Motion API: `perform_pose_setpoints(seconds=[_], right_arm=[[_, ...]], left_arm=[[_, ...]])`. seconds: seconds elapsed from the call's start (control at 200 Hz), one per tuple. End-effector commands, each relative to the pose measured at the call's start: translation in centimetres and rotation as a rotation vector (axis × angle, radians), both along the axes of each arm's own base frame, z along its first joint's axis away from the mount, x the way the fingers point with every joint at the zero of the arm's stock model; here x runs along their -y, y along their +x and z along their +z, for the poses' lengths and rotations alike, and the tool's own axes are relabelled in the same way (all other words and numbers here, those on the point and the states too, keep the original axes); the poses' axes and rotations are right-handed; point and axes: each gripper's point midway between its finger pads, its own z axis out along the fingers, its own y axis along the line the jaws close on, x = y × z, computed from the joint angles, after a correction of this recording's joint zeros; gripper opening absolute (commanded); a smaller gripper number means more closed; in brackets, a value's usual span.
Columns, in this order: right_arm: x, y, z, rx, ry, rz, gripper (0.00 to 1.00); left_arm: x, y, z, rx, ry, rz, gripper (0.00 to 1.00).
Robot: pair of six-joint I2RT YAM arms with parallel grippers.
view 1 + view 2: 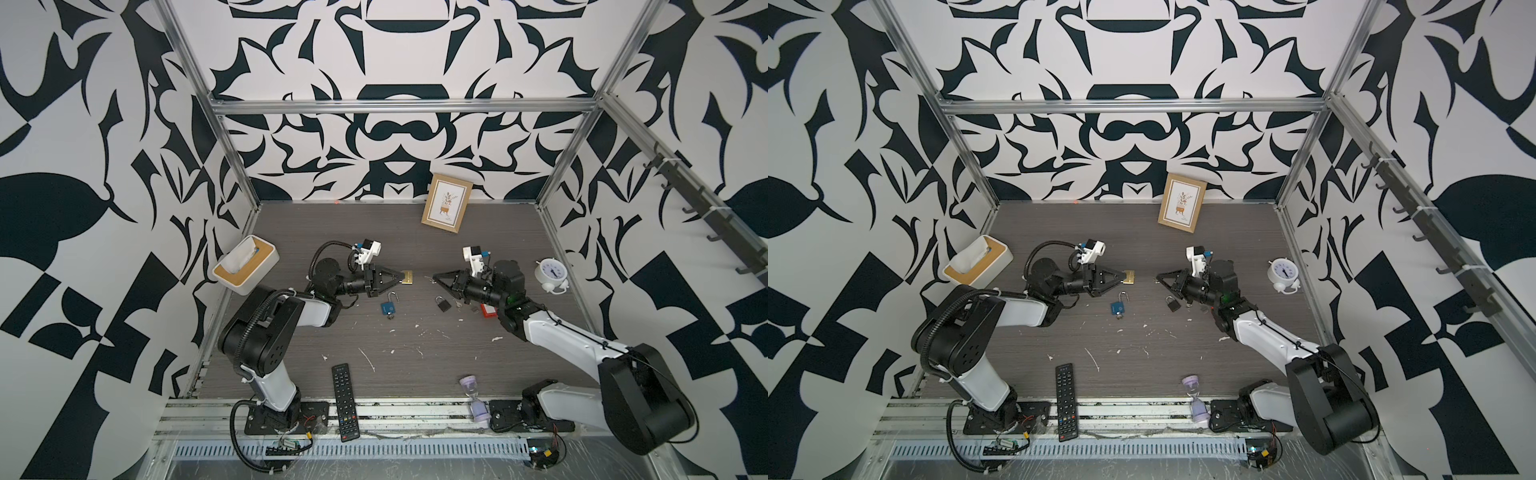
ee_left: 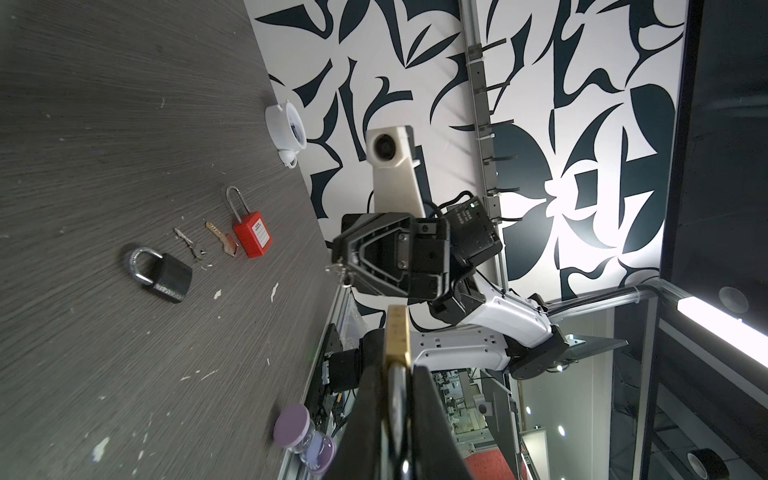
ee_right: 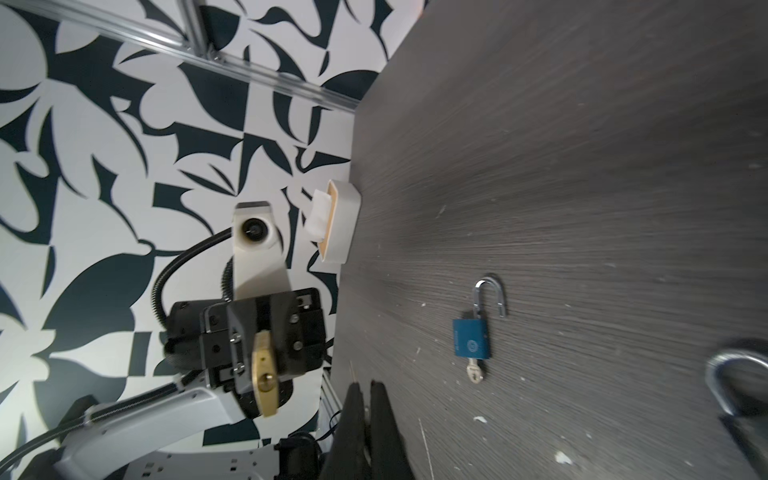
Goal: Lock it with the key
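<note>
Left gripper (image 1: 401, 277) jaws clamp the brass padlock (image 1: 408, 277) by its shackle, above mid-table; the right gripper (image 1: 435, 277), facing it just apart, is closed on a thin silver key (image 2: 341, 269), hard to make out. The dark grey wood-grain tabletop (image 1: 415, 365) is flecked with white scraps (image 1: 368, 359), inside black-and-white patterned walls (image 1: 395, 145). A red padlock (image 1: 488, 311) lies largely hidden under the right arm (image 1: 557, 332).
</note>
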Motion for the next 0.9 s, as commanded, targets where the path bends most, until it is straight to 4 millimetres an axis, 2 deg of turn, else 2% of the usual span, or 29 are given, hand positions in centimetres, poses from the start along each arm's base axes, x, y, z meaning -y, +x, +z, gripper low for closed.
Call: perform_pose_setpoints(seconds=[0.0, 0.24, 0.41, 0.735, 0.895], right_arm=[[1.9, 1.1, -1.7, -0.012, -0.064, -0.172, 0.0], [1.1, 1.0, -4.0, -0.021, -0.151, -0.304, 0.0], [1.4, 1.2, -5.7, -0.051, -0.183, -0.411, 0.0], [-0.9, 1.2, -8.2, -0.11, -0.22, -0.461, 0.0], [-0.2, 1.5, -9.3, -0.124, -0.249, -0.534, 0.0]], left_arm=[[-0.3, -0.1, 0.2, 0.048, -0.016, 0.002, 0.0], [-0.2, -0.2, -0.2, 0.043, -0.01, -0.012, 0.0], [-0.3, -0.2, -0.2, 0.037, -0.01, -0.022, 0.0], [-0.6, -0.4, -0.7, 0.028, -0.003, -0.024, 0.0], [-0.5, -0.3, -0.8, 0.029, -0.001, -0.027, 0.0]])
